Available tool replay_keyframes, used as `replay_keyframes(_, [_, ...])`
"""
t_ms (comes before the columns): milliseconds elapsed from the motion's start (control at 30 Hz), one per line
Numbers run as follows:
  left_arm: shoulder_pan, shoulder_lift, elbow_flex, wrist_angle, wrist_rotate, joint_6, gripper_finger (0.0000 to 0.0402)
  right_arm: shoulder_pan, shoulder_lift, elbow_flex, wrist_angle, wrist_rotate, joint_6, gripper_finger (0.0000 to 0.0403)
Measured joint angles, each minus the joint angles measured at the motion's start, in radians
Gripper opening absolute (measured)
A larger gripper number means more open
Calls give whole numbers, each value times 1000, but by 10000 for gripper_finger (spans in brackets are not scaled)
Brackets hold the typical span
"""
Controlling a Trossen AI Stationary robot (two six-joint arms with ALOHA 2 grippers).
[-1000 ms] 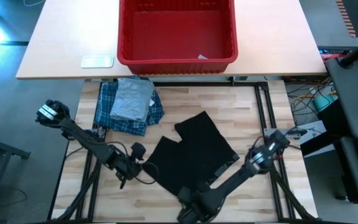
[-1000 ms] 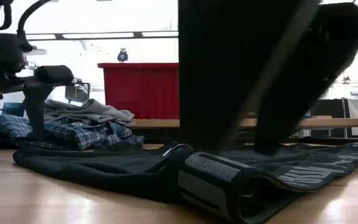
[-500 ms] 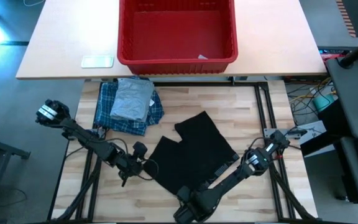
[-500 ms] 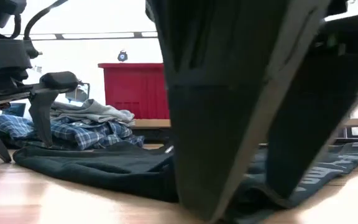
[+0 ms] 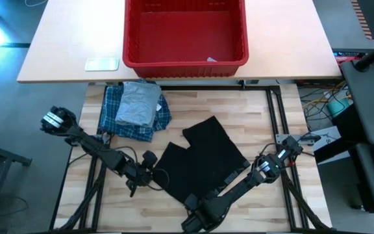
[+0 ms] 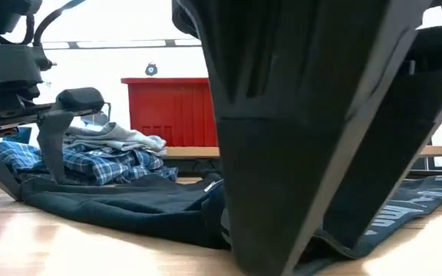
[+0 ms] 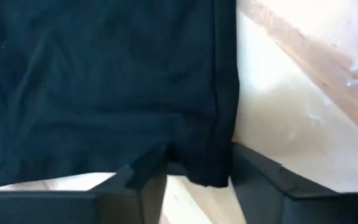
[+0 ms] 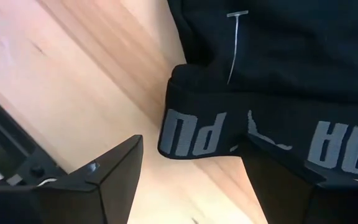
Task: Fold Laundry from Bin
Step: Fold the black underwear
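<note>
Even overhead light fills the high view, with soft, faint shadows on the desk. The low view is backlit by a washed-out bright wall, leaving the near right pincer dark but sharp. Glare whitens the wood at 2 o'clock in the left wrist view.

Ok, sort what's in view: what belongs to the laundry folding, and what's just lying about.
Part of the job:
black garment, spread on the table
plaid shirt
grey T-shirt, on the plaid shirt
red bin
left hand and right hand, at the black garment's edges

Lying about:
small pale flat object beside the bin
</note>
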Motion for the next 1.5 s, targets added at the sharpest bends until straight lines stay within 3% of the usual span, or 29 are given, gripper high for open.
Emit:
replay_keyframes(100, [0,7,10,0,14,-6,112,3,0,4,-2,-14,7,253])
replay_keyframes(233, [20,12,33,-23,74,-13,22,7,-2,5,-3,-29,6,201])
replay_keyframes(400, [45,15,123,-159,143,-85,4,7,-16,5,-9,-52,-33,86])
replay_keyframes(500, [44,10,218,-246,245,-88,2,7,-47,5,-20,-95,-83,23])
replay_keyframes(700, [17,9,399,-354,410,-136,1,19,-120,5,-77,-199,-159,11])
replay_keyframes(933, [-56,5,636,-597,443,-182,0,78,-209,5,-60,-282,-153,10])
replay_keyframes(1067, [-60,4,744,-644,426,-179,0,119,-248,5,-81,-253,-131,11])
replay_keyframes(1200, [31,8,800,-651,377,-101,0,137,-259,5,-189,-137,-80,11])
replay_keyframes(1500, [281,108,799,-673,380,113,0,130,-259,-66,-438,-99,-56,12])
